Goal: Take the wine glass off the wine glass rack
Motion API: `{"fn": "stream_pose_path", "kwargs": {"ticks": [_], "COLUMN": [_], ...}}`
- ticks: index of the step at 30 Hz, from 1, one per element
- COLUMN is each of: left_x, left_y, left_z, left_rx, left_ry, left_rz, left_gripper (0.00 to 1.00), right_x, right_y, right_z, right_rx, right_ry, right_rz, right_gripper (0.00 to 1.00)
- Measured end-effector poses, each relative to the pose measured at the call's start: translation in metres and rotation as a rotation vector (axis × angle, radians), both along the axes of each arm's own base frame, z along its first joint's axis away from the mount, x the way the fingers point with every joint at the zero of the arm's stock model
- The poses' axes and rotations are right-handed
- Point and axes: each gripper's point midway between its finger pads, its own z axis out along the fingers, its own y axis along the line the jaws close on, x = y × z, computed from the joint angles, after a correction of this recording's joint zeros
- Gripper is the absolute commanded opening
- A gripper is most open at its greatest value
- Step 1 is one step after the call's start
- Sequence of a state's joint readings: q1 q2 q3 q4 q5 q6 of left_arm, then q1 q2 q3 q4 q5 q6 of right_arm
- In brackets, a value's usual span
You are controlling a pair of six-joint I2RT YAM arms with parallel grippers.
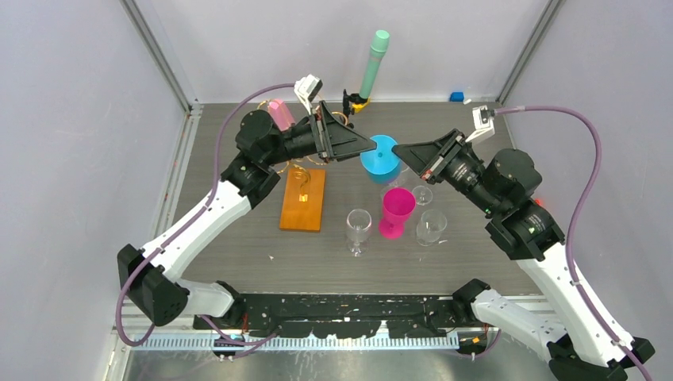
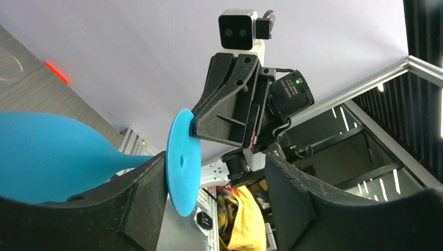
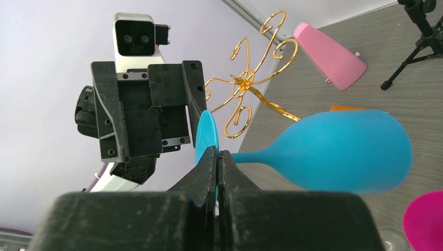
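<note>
Opaque blue wine glass (image 3: 339, 151) held upside down, right gripper (image 3: 217, 156) fingers clamped on its foot rim, left gripper (image 2: 214, 180) fingers apart astride that foot

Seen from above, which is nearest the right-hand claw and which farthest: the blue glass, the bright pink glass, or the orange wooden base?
1. the blue wine glass, its foot pinched in the right gripper.
2. the magenta glass, standing mid-table, toward the arm bases.
3. the wooden base of the rack, off to the left.
</note>
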State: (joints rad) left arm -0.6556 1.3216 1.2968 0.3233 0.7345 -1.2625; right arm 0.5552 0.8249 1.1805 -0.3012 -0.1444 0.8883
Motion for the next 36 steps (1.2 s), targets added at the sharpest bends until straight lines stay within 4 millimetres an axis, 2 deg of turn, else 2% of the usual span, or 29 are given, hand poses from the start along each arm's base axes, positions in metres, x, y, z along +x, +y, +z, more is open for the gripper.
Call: {"fn": "stream_pose_path", "kwargs": {"ticks": [3, 10, 11, 13, 15, 16, 17, 19, 21, 27, 31, 36], "left_x": [0.000, -0.001, -0.001, -0.002, -0.003, -0.005, -0.006, -0.012, -0.015, -0.020, -0.026, -0.039], "left_y": [-0.002, -0.004, -0.004, -0.004, -0.004, -0.004, -0.004, -0.003, -0.002, 0.008, 0.026, 0.047], "left_z": [-0.008, -0.020, -0.021, -0.022, -0.021, -0.021, -0.020, -0.014, -0.007, 0.013, 0.045, 0.087], "left_rx": [0.013, 0.037, 0.038, 0.041, 0.041, 0.040, 0.038, 0.031, 0.018, -0.024, -0.114, -0.279], "left_ry": [0.030, 0.073, 0.076, 0.075, 0.072, 0.071, 0.070, 0.062, 0.048, 0.036, 0.010, -0.024], "left_rz": [-0.005, -0.019, -0.020, -0.023, -0.029, -0.036, -0.043, -0.065, -0.073, -0.058, -0.021, -0.007], "left_gripper": [0.50, 0.01, 0.00, 0.00, 0.00, 0.00, 0.00, 0.00, 0.00, 0.00, 0.00, 0.00], "right_x": [0.000, -0.003, -0.004, -0.005, -0.007, -0.007, -0.007, -0.005, -0.005, -0.019, -0.027, -0.020], "right_y": [0.002, 0.007, 0.007, 0.007, 0.007, 0.006, 0.005, 0.002, -0.003, -0.032, -0.057, -0.057], "right_z": [-0.006, -0.001, 0.000, 0.003, 0.004, 0.005, 0.005, 0.002, 0.000, 0.015, 0.015, 0.002], "right_rx": [-0.003, 0.026, 0.029, 0.037, 0.040, 0.038, 0.042, 0.028, 0.017, 0.037, 0.067, 0.079], "right_ry": [0.013, 0.001, -0.002, -0.014, -0.018, -0.023, -0.021, -0.028, -0.038, -0.135, -0.165, -0.147], "right_rz": [0.010, 0.043, 0.047, 0.051, 0.052, 0.049, 0.044, 0.021, -0.004, -0.102, -0.198, -0.218], "right_gripper": [0.00, 0.00, 0.02, 0.19, 0.49, 0.57, 0.69, 0.82, 0.88, 0.91, 0.92, 0.94]}}
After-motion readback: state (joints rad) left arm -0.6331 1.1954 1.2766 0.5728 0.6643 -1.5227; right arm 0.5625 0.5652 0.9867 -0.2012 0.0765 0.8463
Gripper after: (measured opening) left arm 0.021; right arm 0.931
